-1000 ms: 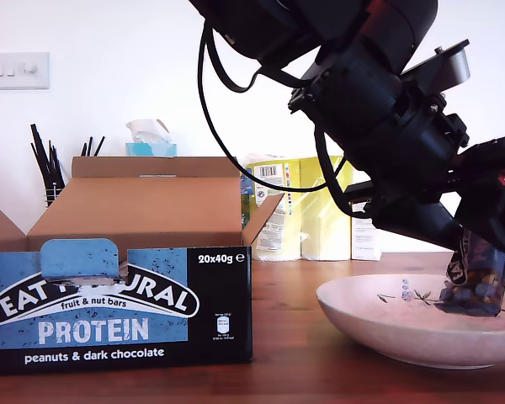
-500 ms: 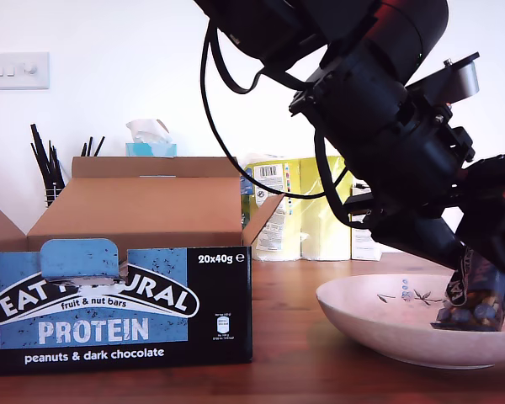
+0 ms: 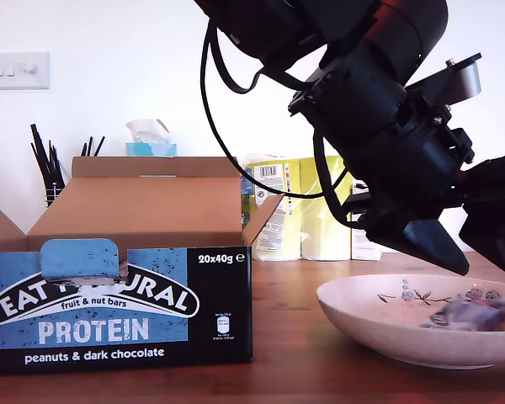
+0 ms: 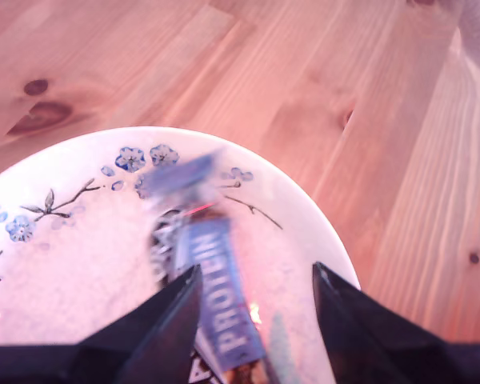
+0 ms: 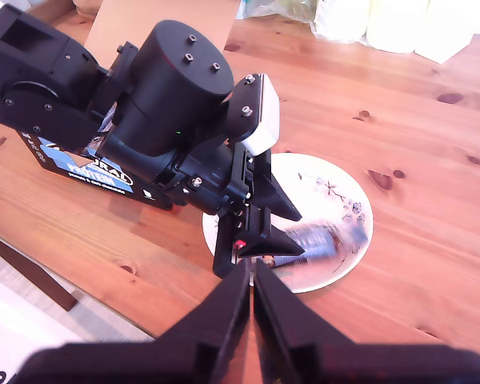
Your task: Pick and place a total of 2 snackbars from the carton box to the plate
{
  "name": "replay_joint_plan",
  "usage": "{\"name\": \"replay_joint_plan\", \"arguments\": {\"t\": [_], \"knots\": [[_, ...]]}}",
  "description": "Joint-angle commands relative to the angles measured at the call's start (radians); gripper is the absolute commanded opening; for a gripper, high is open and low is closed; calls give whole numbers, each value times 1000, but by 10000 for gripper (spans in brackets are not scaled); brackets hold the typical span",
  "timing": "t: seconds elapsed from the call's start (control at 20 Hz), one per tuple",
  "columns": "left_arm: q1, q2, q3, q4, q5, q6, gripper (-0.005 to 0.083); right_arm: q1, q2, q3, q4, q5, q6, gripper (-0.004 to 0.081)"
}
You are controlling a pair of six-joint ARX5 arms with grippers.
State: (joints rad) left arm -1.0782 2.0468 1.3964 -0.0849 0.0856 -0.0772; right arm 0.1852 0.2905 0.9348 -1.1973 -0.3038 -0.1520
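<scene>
Over on the exterior view's left, the carton box (image 3: 118,307) stands on the bench (image 3: 303,337) with its flaps up; its inside is hidden, so I cannot tell how many bars remain. Rightward, the plate (image 3: 362,316) holds one snackbar (image 3: 471,313), blurred in every view, lying in the plate's right part just below my first gripper (image 3: 480,252), whose jaws are spread and released with nothing between them. From above, my second gripper (image 5: 252,312) hangs well apart from the plate with its jaws pressed together, empty. The blur suggests the bar has not settled: it may slide toward the rim, or a fingertip (image 4: 172,320) near the wrapper may catch it as the arm lifts and drag it out. A steep lift looks safest
</scene>
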Motion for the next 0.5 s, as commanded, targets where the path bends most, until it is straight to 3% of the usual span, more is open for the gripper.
{"name": "replay_joint_plan", "arguments": {"t": [0.0,0.15,0.25,0.45], "knots": [[-5,27,56,-42,4,8,309,4,-8,5,11,0,-3,-13],[-2,-6,150,-183,5,47,77,4,-8,5,14,13,-7,-13],[-2,-37,204,-262,9,71,-27,4,-8,5,19,26,-6,-13],[-2,-153,214,-328,14,70,-24,4,-8,5,25,27,-6,-13]]}}
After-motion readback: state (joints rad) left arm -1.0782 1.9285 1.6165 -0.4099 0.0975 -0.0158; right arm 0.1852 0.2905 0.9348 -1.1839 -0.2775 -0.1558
